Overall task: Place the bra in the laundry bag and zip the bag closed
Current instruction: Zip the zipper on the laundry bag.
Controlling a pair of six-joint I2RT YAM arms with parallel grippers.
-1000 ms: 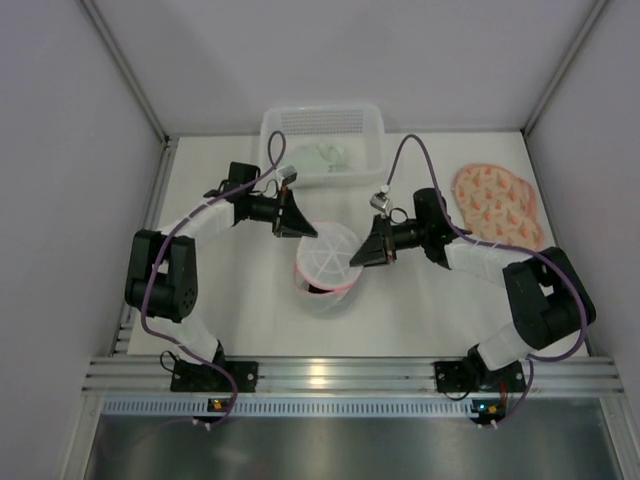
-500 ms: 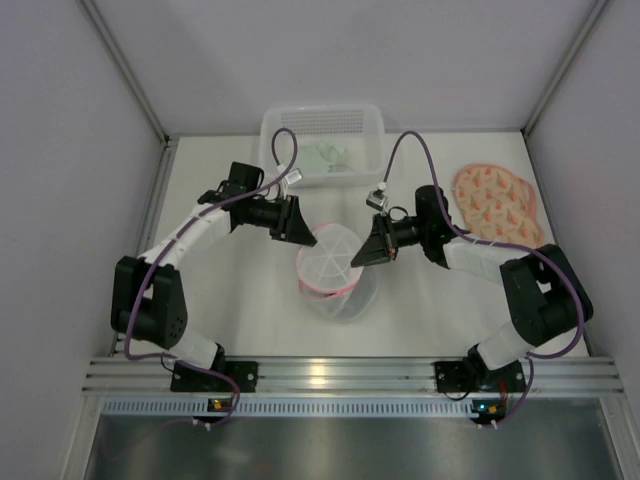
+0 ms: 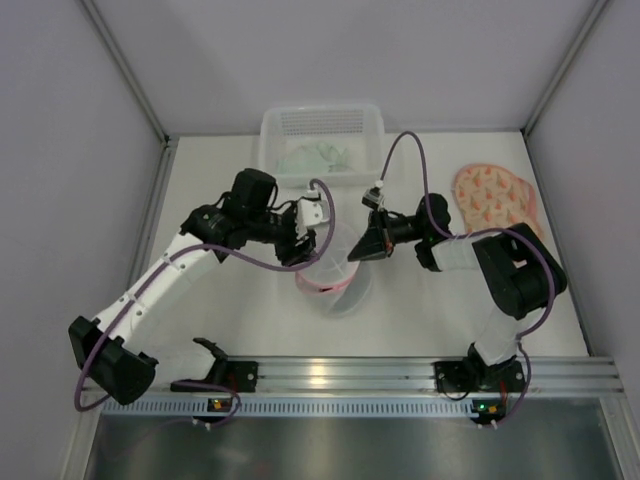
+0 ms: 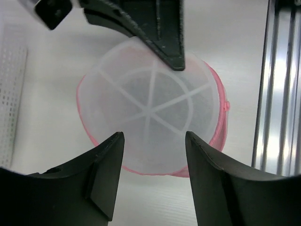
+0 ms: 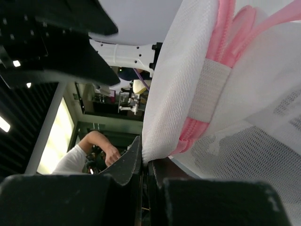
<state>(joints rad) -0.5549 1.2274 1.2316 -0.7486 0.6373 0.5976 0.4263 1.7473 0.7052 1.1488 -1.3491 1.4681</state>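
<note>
Two steps remain: bra lies right of laundry bag, zipping undone. Right gripper pinches bag's rim; left gripper spread, empty, above bag.

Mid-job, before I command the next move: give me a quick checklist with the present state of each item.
1. Right pincer shut on the laundry bag edge: ok.
2. Left pincer open and empty: ok.
3. Left pincer above the laundry bag: ok.
4. Bra inside the laundry bag: not ok; it lies on the table on the right side, apart from the bag.
5. Bag mouth unzipped wide enough for the bra: cannot tell.
</note>
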